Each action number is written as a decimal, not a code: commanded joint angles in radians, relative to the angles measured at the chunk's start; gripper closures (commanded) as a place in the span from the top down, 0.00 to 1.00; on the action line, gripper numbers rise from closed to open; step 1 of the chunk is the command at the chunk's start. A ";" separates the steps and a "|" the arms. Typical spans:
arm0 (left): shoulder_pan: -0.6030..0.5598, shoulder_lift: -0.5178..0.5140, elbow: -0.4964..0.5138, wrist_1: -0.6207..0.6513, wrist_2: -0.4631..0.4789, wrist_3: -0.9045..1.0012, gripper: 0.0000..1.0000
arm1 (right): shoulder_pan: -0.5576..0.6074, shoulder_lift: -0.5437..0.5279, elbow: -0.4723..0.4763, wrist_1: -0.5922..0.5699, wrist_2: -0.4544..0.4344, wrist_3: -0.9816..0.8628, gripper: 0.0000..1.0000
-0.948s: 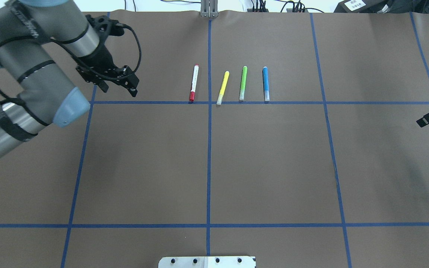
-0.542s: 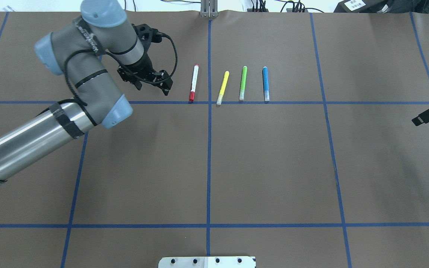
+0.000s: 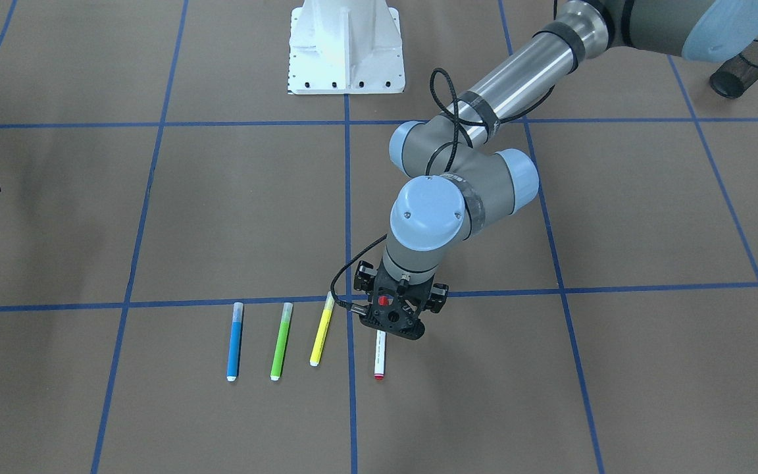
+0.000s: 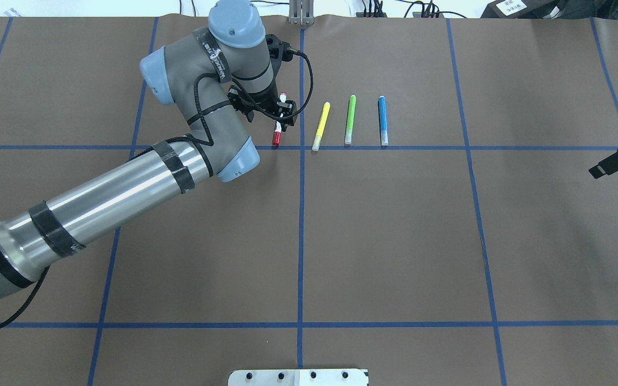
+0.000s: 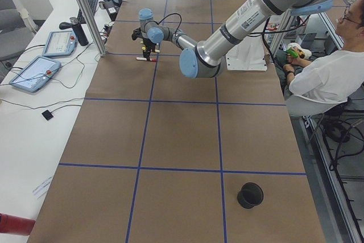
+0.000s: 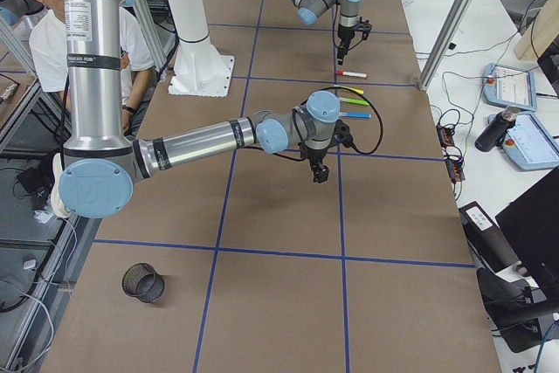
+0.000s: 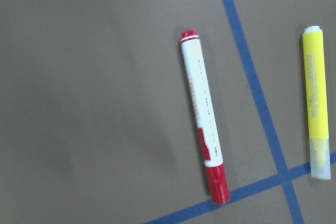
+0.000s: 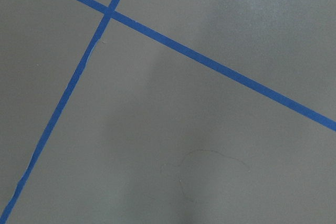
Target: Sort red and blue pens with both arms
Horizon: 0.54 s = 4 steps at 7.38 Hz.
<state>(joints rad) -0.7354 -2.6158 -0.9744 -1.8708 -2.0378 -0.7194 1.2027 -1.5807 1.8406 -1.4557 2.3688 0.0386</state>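
Four pens lie in a row on the brown table, just beyond a blue tape line. The red marker point(image 4: 276, 138), white-barrelled with a red cap, is the leftmost and the blue highlighter point(image 4: 382, 120) the rightmost. My left gripper point(image 4: 272, 121) hovers open directly above the red marker point(image 3: 379, 355), touching nothing. The left wrist view shows the whole marker point(image 7: 205, 124) below, with no fingers in sight. Only part of my right gripper point(image 4: 609, 163) shows at the table's right edge, far from the blue highlighter point(image 3: 235, 342), and it is open.
A yellow highlighter point(image 4: 321, 126) and a green highlighter point(image 4: 350, 119) lie between the two task pens. A black mesh cup point(image 3: 744, 69) stands at the table's left end and another point(image 6: 144, 283) at the right end. A person point(image 5: 330, 72) sits behind the white robot base point(image 3: 346, 46).
My left arm has swept rightward from the table's left side to a spot over the red marker. The right gripper has crept slightly inward. The pens have not moved.
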 commanded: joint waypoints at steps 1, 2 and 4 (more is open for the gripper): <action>0.016 -0.032 0.062 -0.034 0.037 0.000 0.74 | -0.005 0.002 -0.009 0.000 0.000 0.001 1.00; 0.027 -0.033 0.071 -0.042 0.039 -0.002 0.71 | -0.006 0.013 -0.029 0.001 0.000 0.001 1.00; 0.034 -0.033 0.111 -0.091 0.059 -0.002 0.67 | -0.012 0.016 -0.034 0.001 0.000 0.001 1.00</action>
<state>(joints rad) -0.7074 -2.6484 -0.8910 -1.9284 -1.9884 -0.7208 1.1934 -1.5672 1.8115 -1.4544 2.3684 0.0398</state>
